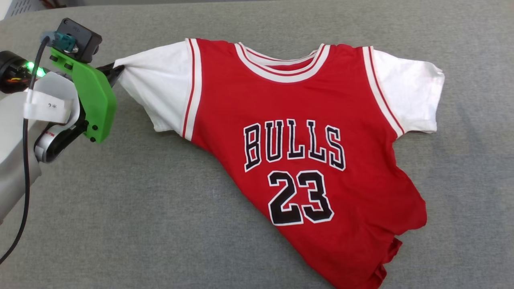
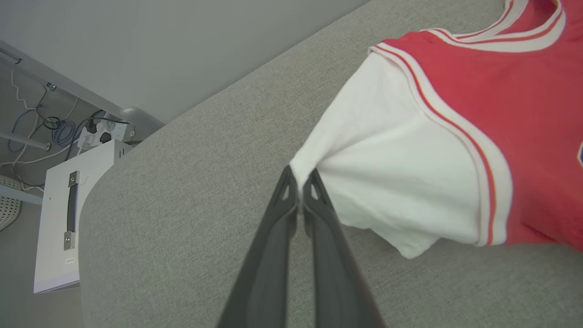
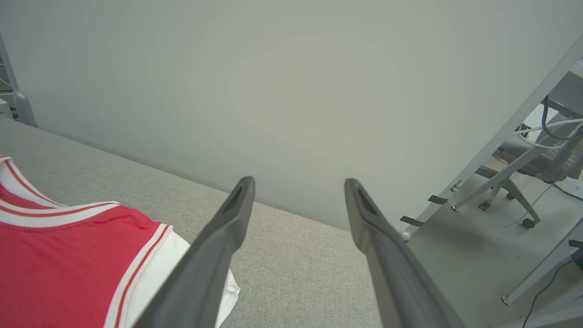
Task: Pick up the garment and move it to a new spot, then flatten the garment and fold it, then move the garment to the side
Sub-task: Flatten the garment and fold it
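The garment (image 1: 297, 132) is a red jersey T-shirt with white sleeves and black "BULLS 23" lettering. It lies front up on the grey surface, its lower left part bunched diagonally. My left gripper (image 2: 299, 182) is shut on the tip of the white sleeve (image 2: 391, 164), pulling it to a point; in the head view that gripper (image 1: 116, 72) sits at the shirt's upper left. My right gripper (image 3: 298, 184) is open and holds nothing; it hangs above the surface's far edge, with the shirt's other sleeve (image 3: 155, 273) below its left finger.
The grey fabric-covered surface (image 1: 140, 208) spreads wide around the shirt. Past its edge stand a white cabinet (image 2: 68, 218) and cables (image 2: 59, 132). A metal frame leg (image 3: 492, 146) and an office chair base (image 3: 514, 191) stand on the floor at the right.
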`<state>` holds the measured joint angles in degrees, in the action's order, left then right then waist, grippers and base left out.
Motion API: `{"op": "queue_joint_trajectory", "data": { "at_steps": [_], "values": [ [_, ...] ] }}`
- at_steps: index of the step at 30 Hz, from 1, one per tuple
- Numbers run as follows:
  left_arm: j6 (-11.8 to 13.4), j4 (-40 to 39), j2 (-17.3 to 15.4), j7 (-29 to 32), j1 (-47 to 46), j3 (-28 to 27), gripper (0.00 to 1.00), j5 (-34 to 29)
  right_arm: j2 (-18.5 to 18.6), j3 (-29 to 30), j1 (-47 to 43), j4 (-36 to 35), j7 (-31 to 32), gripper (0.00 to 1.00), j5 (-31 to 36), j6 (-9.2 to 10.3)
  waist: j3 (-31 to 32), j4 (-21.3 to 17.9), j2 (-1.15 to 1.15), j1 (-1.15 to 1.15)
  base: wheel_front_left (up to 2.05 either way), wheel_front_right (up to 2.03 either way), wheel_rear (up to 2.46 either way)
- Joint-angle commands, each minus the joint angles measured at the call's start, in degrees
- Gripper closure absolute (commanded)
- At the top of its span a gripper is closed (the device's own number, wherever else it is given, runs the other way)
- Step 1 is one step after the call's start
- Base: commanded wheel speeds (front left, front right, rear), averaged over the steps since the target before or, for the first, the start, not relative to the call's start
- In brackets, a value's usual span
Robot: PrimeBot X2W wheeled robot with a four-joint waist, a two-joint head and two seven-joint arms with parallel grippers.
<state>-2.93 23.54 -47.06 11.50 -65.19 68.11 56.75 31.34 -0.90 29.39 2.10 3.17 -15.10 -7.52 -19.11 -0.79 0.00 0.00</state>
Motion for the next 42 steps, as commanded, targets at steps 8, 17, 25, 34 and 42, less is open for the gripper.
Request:
{"op": "queue_joint_trajectory", "data": {
  "at_steps": [8, 17, 25, 34, 42],
  "values": [
    [3.58, -6.38, -0.46, -2.27, 0.0, -0.13, 1.0, -3.58, 11.83, -13.29, 8.81, 7.17, 25.71, 0.0, -16.53, 0.03, -4.39, 4.12, 0.0, 0.0, 0.0, 0.0, 0.0],
    [6.25, -12.81, 0.13, -3.1, -2.64, -0.34, 1.0, -7.0, 16.3, -21.32, 18.22, 10.67, 42.93, 0.0, -26.82, 0.03, -10.25, 6.92, 0.0, 0.0, 0.0, 0.0, 0.0],
    [7.6, -15.44, 1.14, -3.98, -5.26, -0.72, 1.0, -9.47, 15.25, -25.97, 22.3, 16.37, 43.56, 0.0, -27.61, 0.03, -15.03, 9.46, 0.0, 0.0, 0.0, 0.0, 0.0],
    [7.35, -14.5, 1.32, -4.52, -5.32, -0.6, 1.0, -9.36, 15.17, -30.66, 19.97, 19.76, 40.66, 0.71, -29.92, 0.03, -15.28, 9.0, 0.0, 0.0, 0.0, 0.0, 0.0],
    [6.64, -11.69, 1.3, -5.34, -4.56, -0.32, 1.0, -8.78, 15.38, -31.6, 22.66, 19.44, 32.61, 1.0, -29.99, 0.03, -11.52, 7.49, 0.0, 0.0, 0.0, 0.0, 0.0]
  ]
}}
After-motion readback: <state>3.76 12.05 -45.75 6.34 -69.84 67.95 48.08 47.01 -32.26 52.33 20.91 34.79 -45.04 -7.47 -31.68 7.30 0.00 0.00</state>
